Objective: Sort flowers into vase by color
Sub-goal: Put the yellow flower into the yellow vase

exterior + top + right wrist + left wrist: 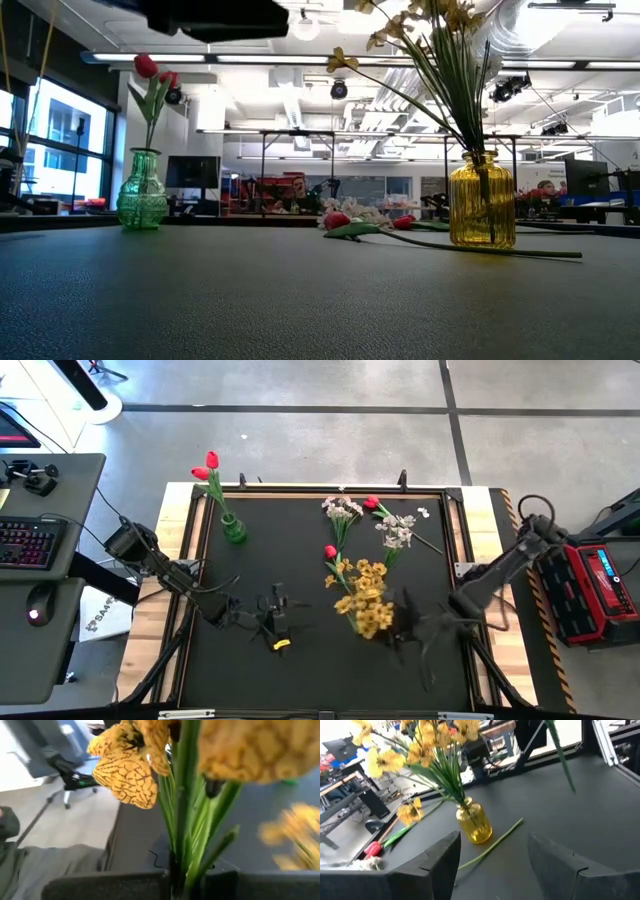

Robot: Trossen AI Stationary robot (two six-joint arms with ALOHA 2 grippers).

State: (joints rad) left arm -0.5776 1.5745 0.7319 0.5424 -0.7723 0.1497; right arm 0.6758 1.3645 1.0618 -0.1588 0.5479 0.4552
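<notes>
High view: the left claw [275, 622] hovers above the bench [300, 670], fingers apart; the right claw [400, 622] meets the yellow spray [365, 600]. Red tulips [207, 468] stand in the green vase [233, 528]. Low view: yellow vase [481, 201] holds yellow stems. Right wrist view: right claw clamped on yellow spray stems [187, 820].
</notes>
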